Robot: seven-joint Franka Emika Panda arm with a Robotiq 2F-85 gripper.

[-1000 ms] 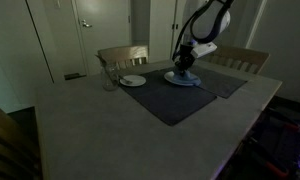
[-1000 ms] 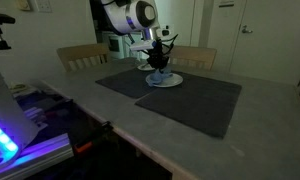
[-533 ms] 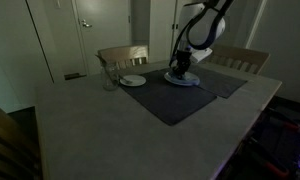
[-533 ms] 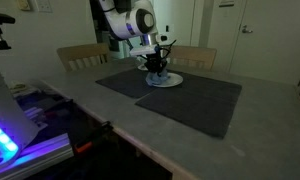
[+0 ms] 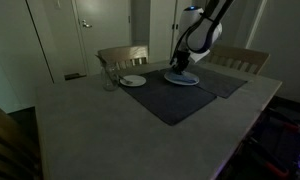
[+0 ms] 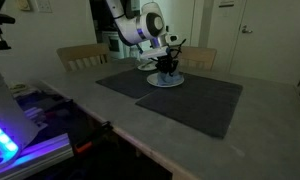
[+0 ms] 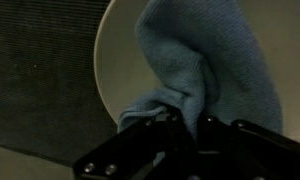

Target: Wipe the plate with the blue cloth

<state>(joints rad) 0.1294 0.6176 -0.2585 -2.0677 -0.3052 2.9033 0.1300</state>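
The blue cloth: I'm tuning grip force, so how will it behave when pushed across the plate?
Probably floppy: the blue cloth bunches and folds where the gripper pinches it. Likely light, crumpling further against the plate.

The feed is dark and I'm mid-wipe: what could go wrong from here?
The gripper pinches only a bunched fold of the cloth, so it may pull free. The plate lies loose on the placemat; a hard sideways stroke could slide it. A glass stands near the placemat; a wide sweep might hit it.
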